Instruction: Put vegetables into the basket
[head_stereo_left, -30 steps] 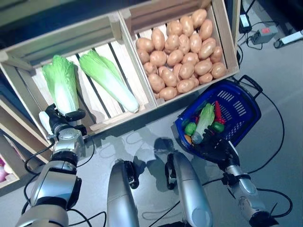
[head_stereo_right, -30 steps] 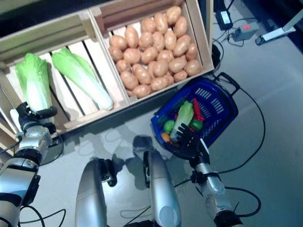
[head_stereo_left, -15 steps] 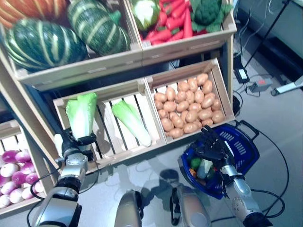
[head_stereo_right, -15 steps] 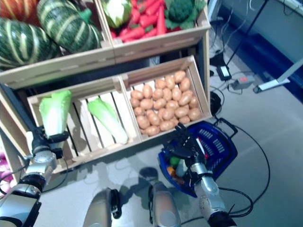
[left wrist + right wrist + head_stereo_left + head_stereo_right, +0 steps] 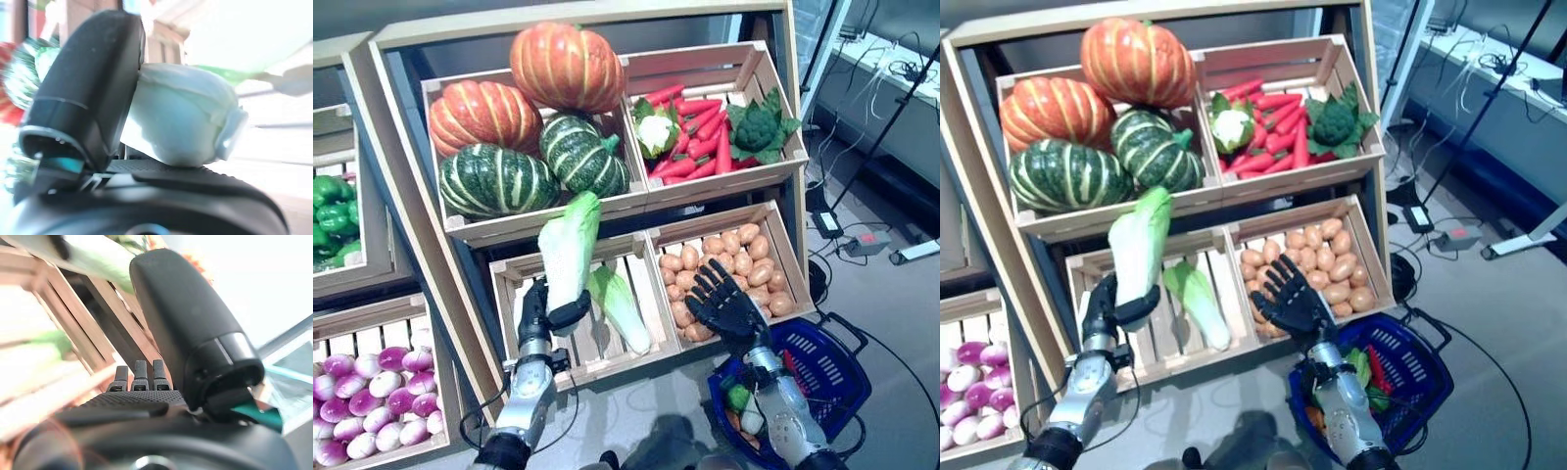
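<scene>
My left hand is shut on a pale green napa cabbage and holds it upright in front of the lower left crate. The left wrist view shows its white stem end pinched against my thumb. My right hand is open with its fingers spread, raised in front of the potato crate and above the blue basket on the floor. The basket holds a green leafy vegetable, a round green one and a red one. My right hand also shows in the right wrist view.
A second napa cabbage lies in the lower left crate beside my left hand. The wooden stand rises in tiers in front of me. Cables and a power strip lie on the floor to the right.
The camera has tilted up, bringing the stand's upper shelves into view. My left hand has lifted the cabbage out of the crate. My right hand has risen from the basket's rim.
</scene>
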Robot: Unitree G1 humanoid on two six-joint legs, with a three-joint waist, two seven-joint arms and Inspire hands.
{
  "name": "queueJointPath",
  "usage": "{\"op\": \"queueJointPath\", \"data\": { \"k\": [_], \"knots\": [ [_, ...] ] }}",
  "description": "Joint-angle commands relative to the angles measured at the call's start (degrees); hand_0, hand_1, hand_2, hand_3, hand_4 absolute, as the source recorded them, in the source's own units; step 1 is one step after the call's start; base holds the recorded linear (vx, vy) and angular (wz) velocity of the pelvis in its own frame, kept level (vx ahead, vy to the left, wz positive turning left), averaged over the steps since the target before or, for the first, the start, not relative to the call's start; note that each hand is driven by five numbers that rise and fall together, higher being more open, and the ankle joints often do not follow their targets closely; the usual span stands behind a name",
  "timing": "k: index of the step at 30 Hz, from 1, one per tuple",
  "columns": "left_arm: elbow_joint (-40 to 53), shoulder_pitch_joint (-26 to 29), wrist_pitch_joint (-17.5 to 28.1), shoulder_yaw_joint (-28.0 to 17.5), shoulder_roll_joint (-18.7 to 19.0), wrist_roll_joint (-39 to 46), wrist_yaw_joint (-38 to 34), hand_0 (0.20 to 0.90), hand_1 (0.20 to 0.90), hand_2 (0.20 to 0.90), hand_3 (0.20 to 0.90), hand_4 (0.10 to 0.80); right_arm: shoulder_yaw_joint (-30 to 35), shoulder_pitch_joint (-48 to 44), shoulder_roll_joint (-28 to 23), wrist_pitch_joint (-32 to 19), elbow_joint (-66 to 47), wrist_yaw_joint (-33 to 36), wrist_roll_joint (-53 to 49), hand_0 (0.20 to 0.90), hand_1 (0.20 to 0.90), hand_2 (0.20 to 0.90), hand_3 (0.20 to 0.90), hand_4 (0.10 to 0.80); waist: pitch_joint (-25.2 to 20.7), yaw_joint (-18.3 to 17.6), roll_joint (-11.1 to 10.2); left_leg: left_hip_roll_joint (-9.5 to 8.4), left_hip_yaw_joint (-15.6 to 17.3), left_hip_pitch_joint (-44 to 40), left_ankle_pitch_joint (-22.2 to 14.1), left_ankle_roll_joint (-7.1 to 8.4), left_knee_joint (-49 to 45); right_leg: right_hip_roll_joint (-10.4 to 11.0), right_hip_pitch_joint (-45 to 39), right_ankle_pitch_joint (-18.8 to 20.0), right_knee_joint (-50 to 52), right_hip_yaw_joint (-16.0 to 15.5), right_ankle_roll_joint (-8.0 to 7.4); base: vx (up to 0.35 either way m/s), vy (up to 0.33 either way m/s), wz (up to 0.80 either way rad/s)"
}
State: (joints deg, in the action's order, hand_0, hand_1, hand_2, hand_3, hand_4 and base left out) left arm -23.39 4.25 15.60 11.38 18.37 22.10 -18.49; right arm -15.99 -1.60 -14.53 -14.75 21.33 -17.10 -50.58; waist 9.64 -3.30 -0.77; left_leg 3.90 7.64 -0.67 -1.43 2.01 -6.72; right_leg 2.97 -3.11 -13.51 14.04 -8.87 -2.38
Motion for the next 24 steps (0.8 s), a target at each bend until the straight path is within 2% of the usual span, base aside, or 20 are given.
{"op": "queueJointPath", "data": {
  "k": [1, 5, 11, 24],
  "knots": [
    [9.71, 4.63, 9.1, -0.23, 2.41, -1.45, 3.69, 0.3, 0.3, 0.3, 0.3, 0.4, 1.96, -0.55, 2.16, -0.77, -5.71, -5.59, -4.65, 0.9, 0.9, 0.9, 0.9, 0.8, -6.46, 1.53, -0.35, -3.51, -2.22, -3.95, -2.43, -2.54, 3.91, -0.74, -1.84, 9.5, -10.39, -0.42, 1.01, 0.014, -0.034, 0.1],
    [15.12, 3.3, 9.55, 2.48, 3.01, -3.49, 10.69, 0.3, 0.3, 0.3, 0.3, 0.4, 1.67, -1.18, 2.88, 0.97, -7.21, -7.3, -8.31, 0.9, 0.9, 0.9, 0.9, 0.8, -7.24, 2.69, -0.68, -3.74, -3.04, -5.45, -0.78, -2.7, 8.68, -1.02, -3.27, 12.04, -15.03, -0.62, 0.42, 0.012, -0.029, 0.17],
    [16.48, 4.56, 10.5, 6.29, 4.53, -4.89, 16.14, 0.3, 0.3, 0.3, 0.3, 0.4, 0.96, -3.51, 2.45, 1.84, -6.85, -9.95, -12.49, 0.9, 0.9, 0.9, 0.9, 0.8, -7.81, 3.3, -0.64, -4.01, -3.03, -6.61, -0.28, -2.98, 11.25, -1.24, -4.33, 13.89, -18.57, -0.2, -0.24, 0.001, 0.001, 0.01],
    [16.01, 6.97, 8.17, 9.87, 5.85, -7.22, 20.11, 0.3, 0.3, 0.3, 0.3, 0.4, 5.45, -13.51, 0.18, 0.8, -11.48, -7.94, -16.32, 0.9, 0.9, 0.9, 0.9, 0.8, -8.25, 3.39, -0.55, -4.4, -2.4, -7.58, -1.44, -3.58, 10.93, -1.4, -4.75, 13.93, -18.47, 1.18, -0.42, 0.006, 0.005, -0.01]
  ]
}}
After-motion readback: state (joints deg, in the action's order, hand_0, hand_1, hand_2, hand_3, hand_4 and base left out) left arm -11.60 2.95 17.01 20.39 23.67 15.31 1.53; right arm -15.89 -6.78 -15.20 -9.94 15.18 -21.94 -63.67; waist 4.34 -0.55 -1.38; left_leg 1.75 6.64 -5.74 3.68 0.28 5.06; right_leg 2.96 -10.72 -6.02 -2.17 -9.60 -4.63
